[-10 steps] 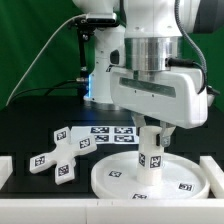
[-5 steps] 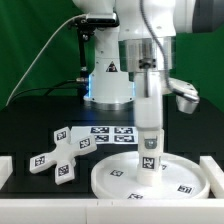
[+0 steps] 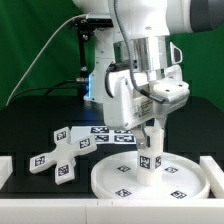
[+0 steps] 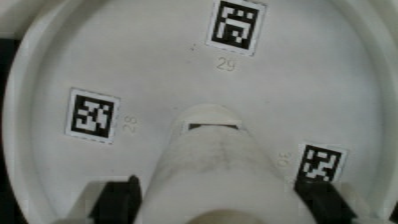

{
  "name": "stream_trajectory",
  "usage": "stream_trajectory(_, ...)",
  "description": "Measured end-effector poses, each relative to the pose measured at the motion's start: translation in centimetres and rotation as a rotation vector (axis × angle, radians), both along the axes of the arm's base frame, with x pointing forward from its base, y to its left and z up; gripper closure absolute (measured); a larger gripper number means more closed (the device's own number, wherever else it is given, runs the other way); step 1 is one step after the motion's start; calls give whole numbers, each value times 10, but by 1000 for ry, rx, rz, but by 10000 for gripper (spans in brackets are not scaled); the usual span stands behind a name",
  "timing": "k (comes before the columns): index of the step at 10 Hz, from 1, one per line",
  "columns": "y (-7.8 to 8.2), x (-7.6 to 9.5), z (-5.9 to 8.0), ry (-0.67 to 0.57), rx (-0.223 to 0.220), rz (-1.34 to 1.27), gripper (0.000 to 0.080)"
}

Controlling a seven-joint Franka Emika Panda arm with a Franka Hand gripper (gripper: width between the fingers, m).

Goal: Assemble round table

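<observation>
The large rimmed round disc (image 3: 175, 181) lies flat at the front of the table. The short cylindrical post (image 3: 147, 160) stands upright near the disc's middle, its lower end on the disc. My gripper (image 3: 151, 140) comes straight down and is shut on the upper part of the post. In the wrist view the post (image 4: 221, 155) runs between the two black fingers (image 4: 118, 200) toward the disc (image 4: 160, 60), and my gripper (image 4: 222, 205) closes against both of its sides. The cross-shaped foot piece (image 3: 58, 155) lies on the table to the exterior view's left of the disc.
The marker board (image 3: 112, 133) lies flat behind the disc, near the arm's base (image 3: 105, 90). A white rail (image 3: 5, 172) stands at the exterior view's left edge of the table. Black tabletop surrounds the parts.
My wrist has turned about the vertical axis over the last second, with the gripper staying over the same spot on the disc. The post has stayed upright on the disc.
</observation>
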State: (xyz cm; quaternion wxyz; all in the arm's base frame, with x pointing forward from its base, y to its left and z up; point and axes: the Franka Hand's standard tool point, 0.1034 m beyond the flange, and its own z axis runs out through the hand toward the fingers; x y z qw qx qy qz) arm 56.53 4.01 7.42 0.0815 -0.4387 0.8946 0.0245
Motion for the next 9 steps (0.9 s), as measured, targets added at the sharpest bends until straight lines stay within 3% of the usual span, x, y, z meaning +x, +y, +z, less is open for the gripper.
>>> stream_trajectory(2,0,0,-1,0,-2,21,373)
stream_trajectory(3,1,-1,-1,0,-2,23,187)
stream_trajectory(6,1,-1,-1,-1,-3,32,152)
stream_trajectory(8,3,2,10,-29,-6,129,151)
stream_trajectory(9,3,1,5,-21,-8,128,151)
